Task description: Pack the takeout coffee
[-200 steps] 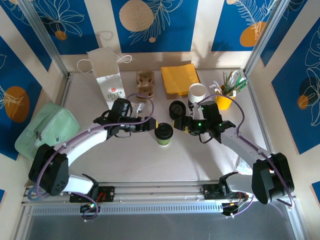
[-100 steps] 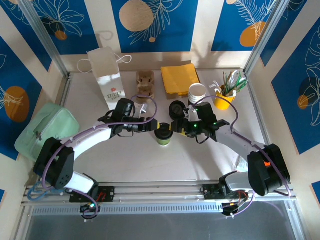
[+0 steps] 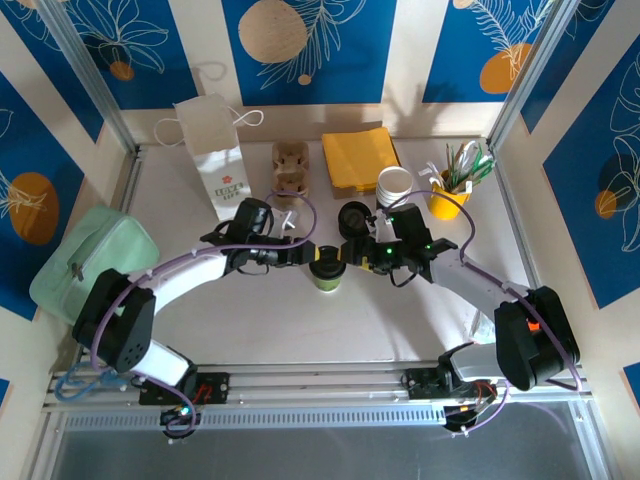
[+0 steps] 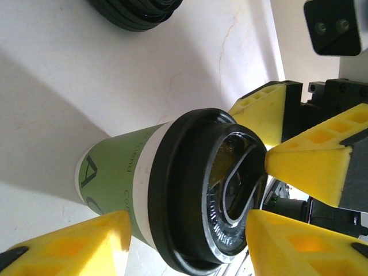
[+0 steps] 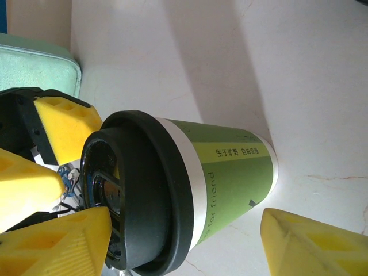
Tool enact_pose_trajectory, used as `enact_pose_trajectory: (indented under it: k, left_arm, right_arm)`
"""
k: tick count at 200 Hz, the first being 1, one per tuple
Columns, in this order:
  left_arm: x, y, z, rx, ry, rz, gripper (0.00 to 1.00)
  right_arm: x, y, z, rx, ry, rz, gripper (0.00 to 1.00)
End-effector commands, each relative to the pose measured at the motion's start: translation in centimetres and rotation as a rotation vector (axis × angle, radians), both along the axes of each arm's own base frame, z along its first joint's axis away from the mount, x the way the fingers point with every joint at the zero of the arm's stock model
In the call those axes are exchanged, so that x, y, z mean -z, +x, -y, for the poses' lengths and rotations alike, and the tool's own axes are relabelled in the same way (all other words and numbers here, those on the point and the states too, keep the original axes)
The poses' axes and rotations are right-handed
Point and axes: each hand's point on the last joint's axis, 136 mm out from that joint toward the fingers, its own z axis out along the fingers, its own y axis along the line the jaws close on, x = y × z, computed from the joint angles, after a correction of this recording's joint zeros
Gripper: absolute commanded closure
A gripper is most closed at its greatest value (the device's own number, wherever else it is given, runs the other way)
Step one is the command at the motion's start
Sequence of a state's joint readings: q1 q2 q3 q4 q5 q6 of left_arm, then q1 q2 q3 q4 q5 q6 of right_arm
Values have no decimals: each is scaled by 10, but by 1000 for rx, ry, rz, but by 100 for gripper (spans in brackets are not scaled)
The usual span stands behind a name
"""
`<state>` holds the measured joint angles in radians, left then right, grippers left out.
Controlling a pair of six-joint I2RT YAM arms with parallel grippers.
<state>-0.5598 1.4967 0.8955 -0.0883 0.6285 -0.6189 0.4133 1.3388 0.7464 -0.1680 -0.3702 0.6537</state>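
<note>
The takeout coffee, a green paper cup with a black lid, stands upright mid-table. My left gripper reaches it from the left and my right gripper from the right. In the left wrist view the coffee lies between the yellow fingers of the left gripper, which sit close against it; contact is unclear. In the right wrist view the cup sits inside the open right gripper, with bare table between one finger and the cup's base.
Behind the cup are a stack of black lids, white cups and a yellow utensil cup. Along the back stand a white paper bag, a brown cup carrier and yellow napkins. A green pouch lies at the left.
Both grippers have moved in on the cup from either side. The left gripper's jaws have narrowed round it. The cup has stayed in place.
</note>
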Motion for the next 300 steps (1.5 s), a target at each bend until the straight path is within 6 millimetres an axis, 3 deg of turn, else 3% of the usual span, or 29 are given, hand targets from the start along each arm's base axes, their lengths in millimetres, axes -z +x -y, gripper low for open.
enact_pose_trajectory:
  k: [1,145,223,273,300]
  left_arm:
    - [-3,-3,8,44,-21,21,46]
    - [33,-4,-4,4,88,-47,61]
    - [67,-10,-22,-32,232,-111,65]
    - [43,-10,-14,-6,193,-48,65]
    - [27,-12,0,22,151,-14,64]
  right_arm:
    - [-5,4,-3,-17,-8,21,31]
    - [20,-1,7,17,-80,-34,32]
    - [53,-9,16,36,-110,-133,34]
    - [48,-11,20,45,-119,-111,34]
    - [37,-7,16,41,-95,-88,34]
